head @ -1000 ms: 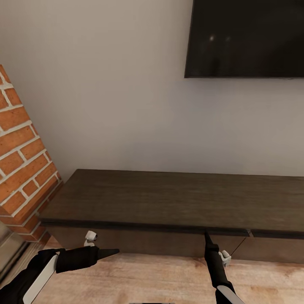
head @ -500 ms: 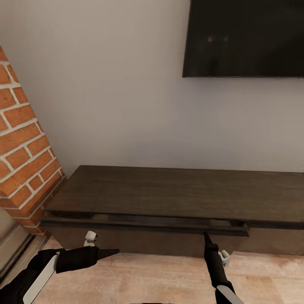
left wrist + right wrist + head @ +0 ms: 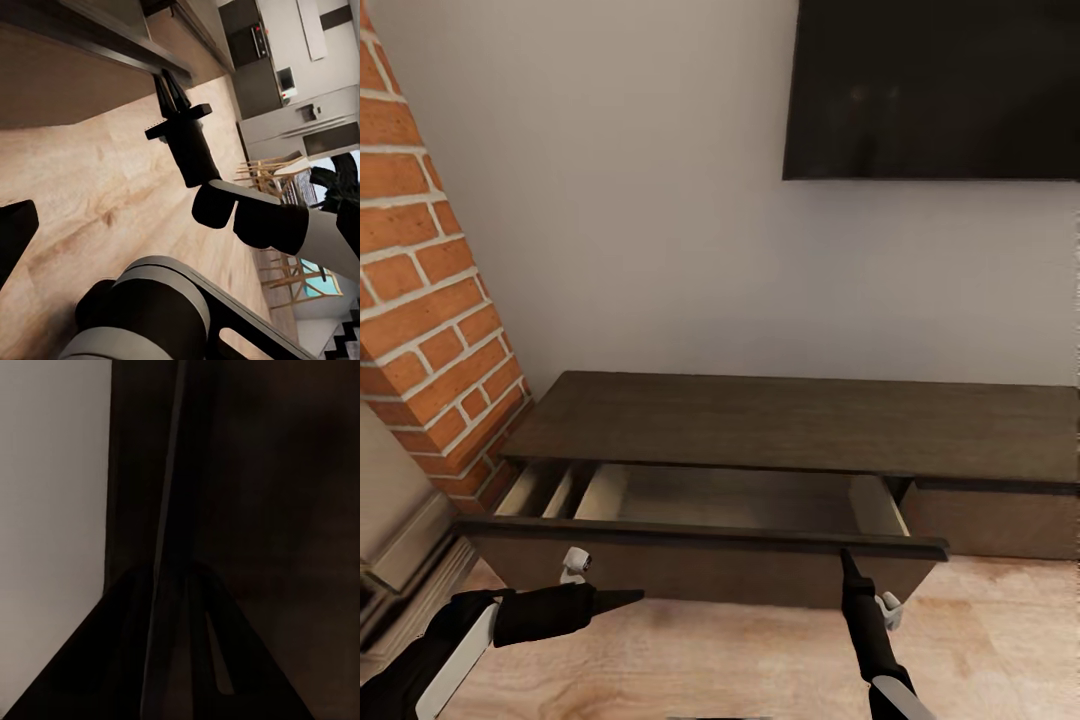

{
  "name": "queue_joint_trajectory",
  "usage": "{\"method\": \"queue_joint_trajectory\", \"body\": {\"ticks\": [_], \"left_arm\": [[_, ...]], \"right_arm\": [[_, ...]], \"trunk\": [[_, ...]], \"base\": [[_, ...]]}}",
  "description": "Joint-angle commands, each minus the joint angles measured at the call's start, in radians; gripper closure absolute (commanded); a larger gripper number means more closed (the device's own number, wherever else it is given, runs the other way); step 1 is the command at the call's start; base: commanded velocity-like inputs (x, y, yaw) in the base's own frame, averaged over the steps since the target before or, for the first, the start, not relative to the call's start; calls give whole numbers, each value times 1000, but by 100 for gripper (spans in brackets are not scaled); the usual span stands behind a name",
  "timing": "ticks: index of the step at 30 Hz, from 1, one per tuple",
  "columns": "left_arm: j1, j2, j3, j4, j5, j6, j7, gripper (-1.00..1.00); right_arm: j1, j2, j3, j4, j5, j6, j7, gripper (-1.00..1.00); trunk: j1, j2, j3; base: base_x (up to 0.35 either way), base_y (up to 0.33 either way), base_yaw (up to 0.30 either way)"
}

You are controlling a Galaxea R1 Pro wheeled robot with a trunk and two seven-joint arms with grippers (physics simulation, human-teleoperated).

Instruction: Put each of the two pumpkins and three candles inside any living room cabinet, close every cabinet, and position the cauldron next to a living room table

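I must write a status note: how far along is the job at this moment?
Done: the cabinet drawer is pulled open, looking empty. In hand: the right end effector is at its front edge; the left end effector holds nothing. Left: store pumpkins and candles, close up, place the cauldron.

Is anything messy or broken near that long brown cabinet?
Nothing looks broken or spilled. The cabinet has one wide drawer pulled out, its pale inside bare, with the right gripper at its front edge.

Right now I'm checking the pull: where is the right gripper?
In the head view the right gripper is low and right of centre, its tip at the top edge of the cabinet's pulled-out drawer front, near that front's right end.
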Motion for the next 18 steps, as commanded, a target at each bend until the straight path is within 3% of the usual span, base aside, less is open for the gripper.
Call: {"method": "queue_joint_trajectory", "body": {"ticks": [1,12,18], "left_arm": [[0,1,-2,0,7,7,1,-100],[0,2,-2,0,7,7,1,-100],[0,2,-2,0,7,7,1,-100]], "right_arm": [[0,-2,-8,3,-25,2,7,100],[0,-2,-8,3,-25,2,7,100],[0,-2,-8,3,-25,2,7,100]], "trunk": [[-1,0,-1],[-1,0,-1],[-1,0,-1]], "base": [[-329,0,0],[-316,0,0],[-63,0,0]]}}
